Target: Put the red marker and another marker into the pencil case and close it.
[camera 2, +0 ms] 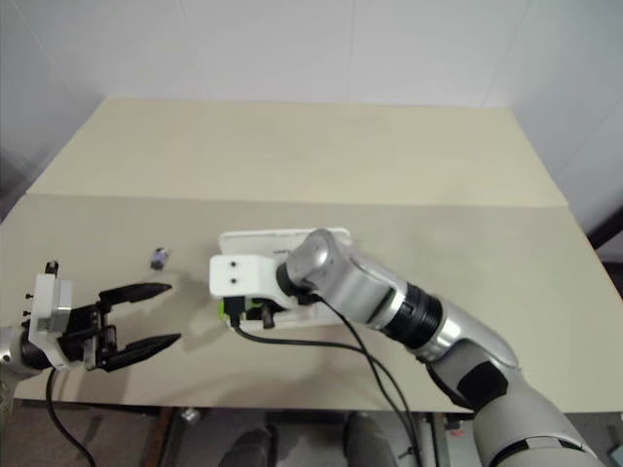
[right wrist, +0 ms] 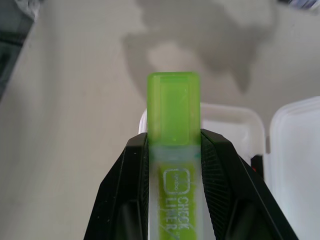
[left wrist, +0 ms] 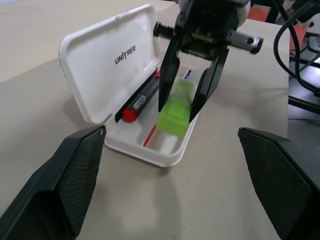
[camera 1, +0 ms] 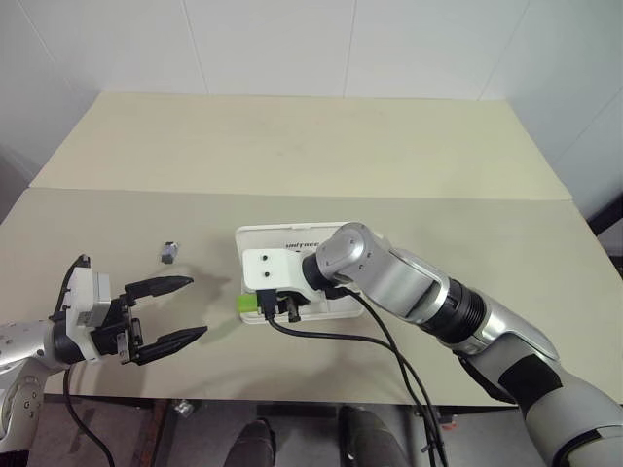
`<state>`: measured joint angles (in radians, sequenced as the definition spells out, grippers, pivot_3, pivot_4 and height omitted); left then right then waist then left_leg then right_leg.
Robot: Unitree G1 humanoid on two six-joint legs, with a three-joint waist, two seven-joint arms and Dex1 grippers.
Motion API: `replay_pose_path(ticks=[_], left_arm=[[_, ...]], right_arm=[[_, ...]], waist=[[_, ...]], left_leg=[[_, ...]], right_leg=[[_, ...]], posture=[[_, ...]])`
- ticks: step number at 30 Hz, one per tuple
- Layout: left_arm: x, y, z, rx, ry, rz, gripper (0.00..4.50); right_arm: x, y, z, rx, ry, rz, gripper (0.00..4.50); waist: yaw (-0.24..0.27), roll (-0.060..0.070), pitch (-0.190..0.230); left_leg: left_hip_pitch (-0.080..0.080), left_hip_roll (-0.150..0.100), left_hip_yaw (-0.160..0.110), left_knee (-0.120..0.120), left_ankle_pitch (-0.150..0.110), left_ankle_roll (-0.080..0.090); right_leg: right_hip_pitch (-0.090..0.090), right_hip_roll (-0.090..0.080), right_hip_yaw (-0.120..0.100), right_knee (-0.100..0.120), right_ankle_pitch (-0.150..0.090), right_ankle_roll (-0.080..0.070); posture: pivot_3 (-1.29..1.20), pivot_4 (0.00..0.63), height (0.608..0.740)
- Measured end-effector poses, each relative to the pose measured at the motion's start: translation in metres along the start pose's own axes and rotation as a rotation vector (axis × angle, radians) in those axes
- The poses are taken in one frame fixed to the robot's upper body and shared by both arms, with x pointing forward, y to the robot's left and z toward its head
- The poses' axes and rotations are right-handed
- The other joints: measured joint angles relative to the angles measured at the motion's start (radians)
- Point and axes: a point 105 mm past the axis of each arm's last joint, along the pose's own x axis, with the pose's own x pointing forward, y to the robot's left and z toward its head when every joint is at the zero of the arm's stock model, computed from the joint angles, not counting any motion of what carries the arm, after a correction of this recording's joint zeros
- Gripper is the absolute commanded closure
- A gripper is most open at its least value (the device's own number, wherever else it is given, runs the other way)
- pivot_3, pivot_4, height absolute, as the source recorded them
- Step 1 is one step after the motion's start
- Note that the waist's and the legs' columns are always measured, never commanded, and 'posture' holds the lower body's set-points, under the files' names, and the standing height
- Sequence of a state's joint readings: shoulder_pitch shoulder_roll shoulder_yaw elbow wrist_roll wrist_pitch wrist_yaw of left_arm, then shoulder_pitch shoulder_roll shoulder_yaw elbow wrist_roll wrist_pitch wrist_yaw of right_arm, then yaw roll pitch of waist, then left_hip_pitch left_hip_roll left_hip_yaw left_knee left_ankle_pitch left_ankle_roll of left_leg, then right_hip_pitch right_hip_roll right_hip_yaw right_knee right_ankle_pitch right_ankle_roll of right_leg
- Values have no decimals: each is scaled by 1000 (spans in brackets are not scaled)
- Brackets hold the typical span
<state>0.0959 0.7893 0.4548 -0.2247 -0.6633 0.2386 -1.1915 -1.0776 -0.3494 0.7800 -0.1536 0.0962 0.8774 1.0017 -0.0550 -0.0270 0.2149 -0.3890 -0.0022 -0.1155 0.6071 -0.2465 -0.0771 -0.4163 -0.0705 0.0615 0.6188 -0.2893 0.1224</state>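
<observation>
Beige worktop (camera 1: 409, 165) | right hand (left wrist: 191, 97) grasping green highlighter (left wrist: 176, 107), long axis along open pencil case (left wrist: 107, 60), above tray | left hand (camera 1: 165, 311) released, apart

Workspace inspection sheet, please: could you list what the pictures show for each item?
Surface: beige table, bare at the back.
Job's things: pencil case open, lid up; red marker lying inside; green highlighter held tilted over the case.
Clutter: one small dark object left of the case.
End effectors: left end effector open; right end effector shut on the highlighter.
Cables: black cables hanging from the right arm.
Surroundings: white wall.
</observation>
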Motion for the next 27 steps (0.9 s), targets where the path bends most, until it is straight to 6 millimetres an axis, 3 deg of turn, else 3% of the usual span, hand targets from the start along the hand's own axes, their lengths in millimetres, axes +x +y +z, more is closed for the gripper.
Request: replay_pose_path(ticks=[13,21,27], left_arm=[[-1,0,-1,-2,4,15,0],[-1,1,0,-1,4,23,0],[-1,3,1,5,0,32,0]], right_arm=[[6,1,-6,38,64,14,2668],[9,0,-5,57,71,13,14],[7,0,-5,59,64,18,14]], waist=[[-1,0,0],[-1,0,0],[-1,0,0]], left_leg=[[0,0,0,-2,0,0],[0,0,0,-3,0,0],[0,0,0,-3,0,0]], right_leg=[[-1,0,0,0,0,0],[-1,0,0,0,0,0],[-1,0,0,0,0,0]], posture=[[0,150,740],[0,150,740],[0,150,740]])
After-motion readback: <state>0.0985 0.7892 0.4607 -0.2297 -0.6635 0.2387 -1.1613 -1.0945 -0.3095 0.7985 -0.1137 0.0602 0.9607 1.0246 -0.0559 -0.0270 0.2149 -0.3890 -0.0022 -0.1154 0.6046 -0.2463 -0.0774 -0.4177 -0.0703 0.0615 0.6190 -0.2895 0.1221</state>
